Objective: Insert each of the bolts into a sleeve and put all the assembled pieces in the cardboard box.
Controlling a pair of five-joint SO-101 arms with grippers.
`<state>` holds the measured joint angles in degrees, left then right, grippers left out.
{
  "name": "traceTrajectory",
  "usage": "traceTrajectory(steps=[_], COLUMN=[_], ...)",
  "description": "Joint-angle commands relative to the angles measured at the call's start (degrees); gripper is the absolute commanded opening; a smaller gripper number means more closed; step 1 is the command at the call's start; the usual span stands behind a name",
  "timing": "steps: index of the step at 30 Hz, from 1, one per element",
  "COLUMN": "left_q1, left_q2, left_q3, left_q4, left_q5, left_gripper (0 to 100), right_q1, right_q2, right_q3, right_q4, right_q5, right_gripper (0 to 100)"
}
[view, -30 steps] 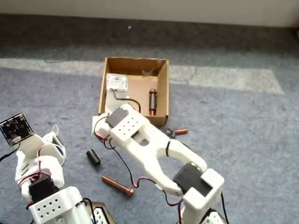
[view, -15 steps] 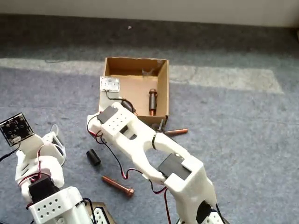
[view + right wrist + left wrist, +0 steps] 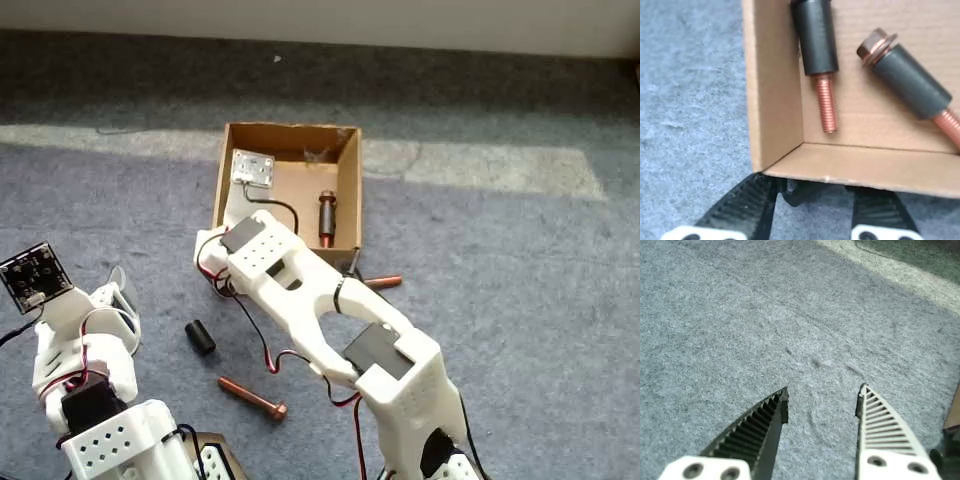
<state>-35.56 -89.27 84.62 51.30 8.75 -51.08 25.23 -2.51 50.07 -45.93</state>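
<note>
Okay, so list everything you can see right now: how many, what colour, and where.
cardboard box: one, brown, on the carpet beyond the arms.
assembled pieces: three, copper bolts in black sleeves, lying inside the box.
loose bolt: one, copper, on the carpet near the arms.
second bolt: one, copper, by the box's near wall, partly hidden by an arm.
loose sleeve: one, black, on the carpet, apart from the loose bolt.
carpet: grey, underneath everything.
right gripper: open, just outside the box wall.
left gripper: open, over bare carpet.
</note>
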Motion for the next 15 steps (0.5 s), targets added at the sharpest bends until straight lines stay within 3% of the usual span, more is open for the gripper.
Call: traceTrajectory(steps=[1,15], left_q1=[-0.66,-0.66], left_q2=[-0.48,-0.48], left_q3=[-0.48,-0.31], left_q4=[-1.14,-1.14], left_q5=[0.44,0.35], left_gripper=[24,24], right_q1=[-1.63,0.66], right_q2=[-0.57,4.44], right_q3=[-1.63,-0.13], right_q4=[2.51,4.53], right_q5=[-0.44,-0.35], right_gripper=[18.4,18.4])
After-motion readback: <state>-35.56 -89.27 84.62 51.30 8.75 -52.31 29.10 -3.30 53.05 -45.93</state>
